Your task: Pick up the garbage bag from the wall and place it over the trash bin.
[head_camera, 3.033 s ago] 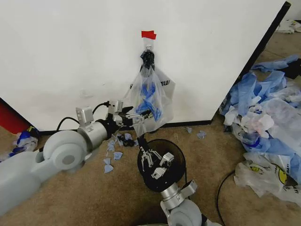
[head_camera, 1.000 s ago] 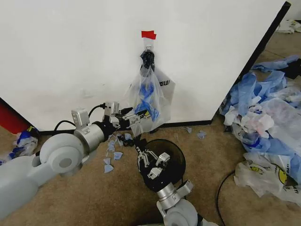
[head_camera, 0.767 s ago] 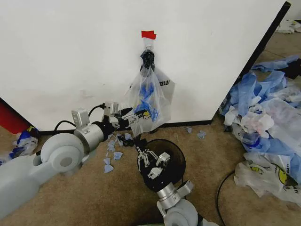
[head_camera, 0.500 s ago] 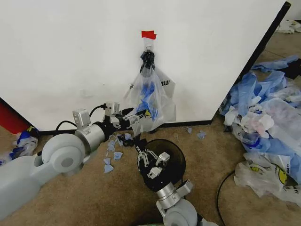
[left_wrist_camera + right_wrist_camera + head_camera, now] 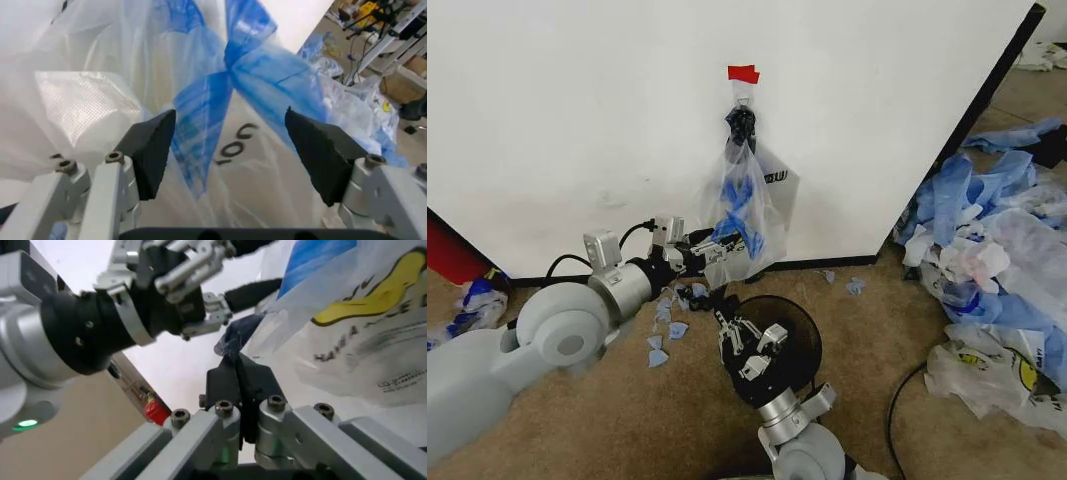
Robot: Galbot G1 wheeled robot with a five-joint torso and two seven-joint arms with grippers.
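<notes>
Both arms are clad in rounded pale-grey shells with silver wrist rings; the left gripper [image 5: 719, 246] and right gripper [image 5: 745, 345] are built of silver screwed links with black wedge pads [image 5: 153, 149]; a black cable is looped at the left wrist.

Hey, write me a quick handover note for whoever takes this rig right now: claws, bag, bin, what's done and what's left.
Left claw: open, fingers either side of the garbage bag's lower part at the wall; the left wrist view shows the blue trim between the pads, not yet pinched.
Right claw: shut, holding a dark bit at the bag's lower edge, raised over the trash bin, just below the bag.
Garbage bag: hanging on the wall under the red tape mark, in front of a whiter bag.
Trash bin: on the carpet below the bag, unlined.
Done: approach to the bag.
Left: grip the bag, take it off the wall, fit it over the bin.
</notes>
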